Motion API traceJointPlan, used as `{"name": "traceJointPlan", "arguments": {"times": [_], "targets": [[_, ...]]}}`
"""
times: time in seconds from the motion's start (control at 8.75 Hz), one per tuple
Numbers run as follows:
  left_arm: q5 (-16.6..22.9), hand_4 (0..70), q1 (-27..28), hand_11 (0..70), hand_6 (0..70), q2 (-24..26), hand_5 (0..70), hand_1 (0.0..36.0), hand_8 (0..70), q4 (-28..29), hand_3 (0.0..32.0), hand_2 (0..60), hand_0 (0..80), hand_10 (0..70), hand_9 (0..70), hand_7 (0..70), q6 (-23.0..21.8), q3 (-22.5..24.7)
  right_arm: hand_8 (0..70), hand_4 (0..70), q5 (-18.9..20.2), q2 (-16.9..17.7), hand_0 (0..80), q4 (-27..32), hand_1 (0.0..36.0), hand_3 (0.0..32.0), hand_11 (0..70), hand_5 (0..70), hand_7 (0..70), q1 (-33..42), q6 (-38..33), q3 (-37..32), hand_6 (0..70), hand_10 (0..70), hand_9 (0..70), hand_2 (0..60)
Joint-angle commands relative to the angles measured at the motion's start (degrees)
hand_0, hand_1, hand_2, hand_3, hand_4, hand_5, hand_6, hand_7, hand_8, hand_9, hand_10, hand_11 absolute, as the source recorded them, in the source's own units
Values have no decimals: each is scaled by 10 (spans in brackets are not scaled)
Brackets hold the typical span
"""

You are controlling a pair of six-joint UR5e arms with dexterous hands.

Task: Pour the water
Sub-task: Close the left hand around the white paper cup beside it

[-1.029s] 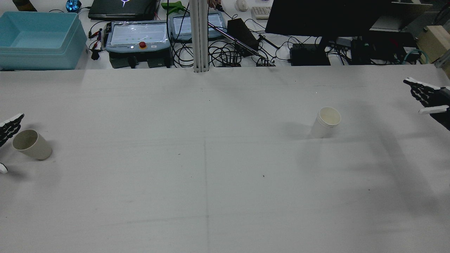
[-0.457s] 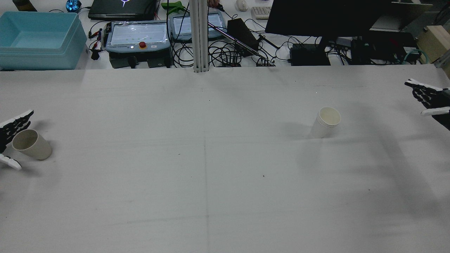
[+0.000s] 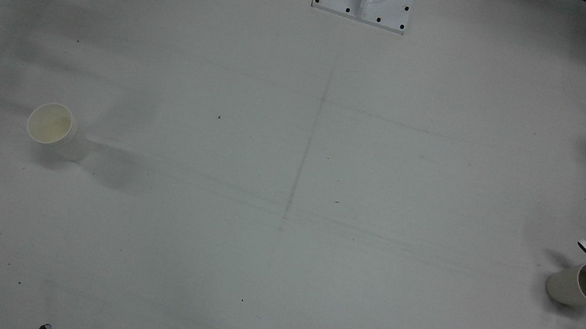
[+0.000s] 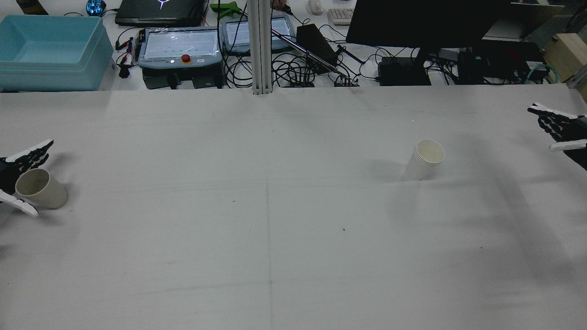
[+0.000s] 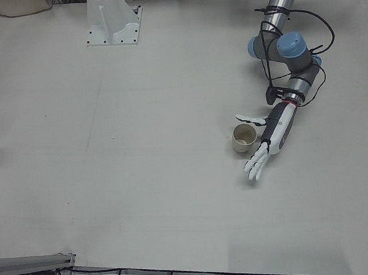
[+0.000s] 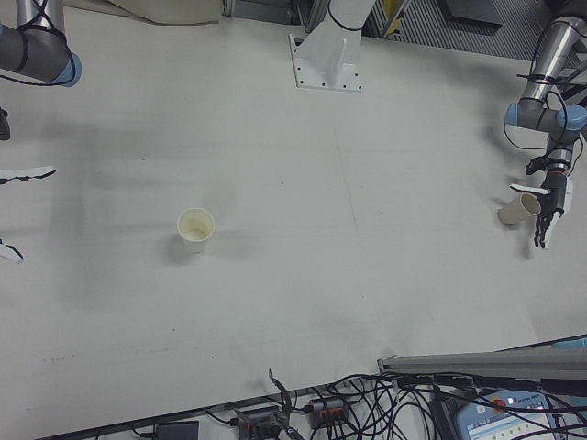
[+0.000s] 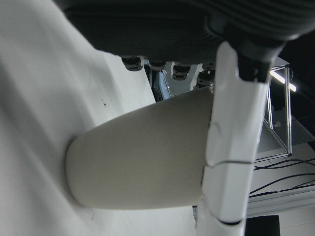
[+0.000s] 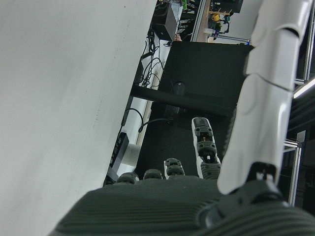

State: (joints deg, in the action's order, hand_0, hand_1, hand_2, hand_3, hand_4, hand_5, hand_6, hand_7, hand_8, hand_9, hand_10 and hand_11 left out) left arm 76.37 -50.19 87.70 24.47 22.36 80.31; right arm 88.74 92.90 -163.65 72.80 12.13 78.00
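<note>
Rear view: left robot hand (image 4: pixel 18 174) at the desk's (image 4: pixel 275 229) left edge, fingers spread around the beige cup (image 4: pixel 40 189), not clamped. White cup (image 4: pixel 425 159) stands right of centre. Right robot hand (image 4: pixel 559 130) at the right edge, fingers apart, empty.

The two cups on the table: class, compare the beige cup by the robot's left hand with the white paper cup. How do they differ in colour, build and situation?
The beige cup is a darker tan; the white paper cup is pale cream-white. The beige cup's wall is smooth, while the white paper cup shows stacked rim lines, like nested cups. The beige cup sits between the open left hand's spread fingers; the white paper cup stands alone, far from the right hand. Both stand upright, mouths open upward.
</note>
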Motion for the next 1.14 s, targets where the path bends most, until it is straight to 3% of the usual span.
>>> {"name": "traceJointPlan", "arguments": {"times": [0.0,0.8,0.91,1.03], "targets": [[0,174,4,44,33,3,17,189,0,-2,0,0,730,11,1,49,6,-2,0,170,-1,0,593,0,162,0,0,90,81,0,1,0,44,0,2,0],[0,203,25,50,44,21,41,191,3,-15,0,0,749,15,6,58,17,0,0,154,-1,1,589,0,160,0,0,91,76,4,-1,0,35,0,1,0],[-2,232,24,54,50,21,72,197,6,-16,0,0,788,18,11,61,9,3,0,152,-1,3,586,1,160,0,0,88,74,7,-1,0,34,0,0,0],[-6,336,24,65,53,20,252,209,13,-20,0,0,800,26,17,62,7,4,0,150,-1,4,589,1,160,0,0,89,73,8,-5,0,32,0,0,0]]}}
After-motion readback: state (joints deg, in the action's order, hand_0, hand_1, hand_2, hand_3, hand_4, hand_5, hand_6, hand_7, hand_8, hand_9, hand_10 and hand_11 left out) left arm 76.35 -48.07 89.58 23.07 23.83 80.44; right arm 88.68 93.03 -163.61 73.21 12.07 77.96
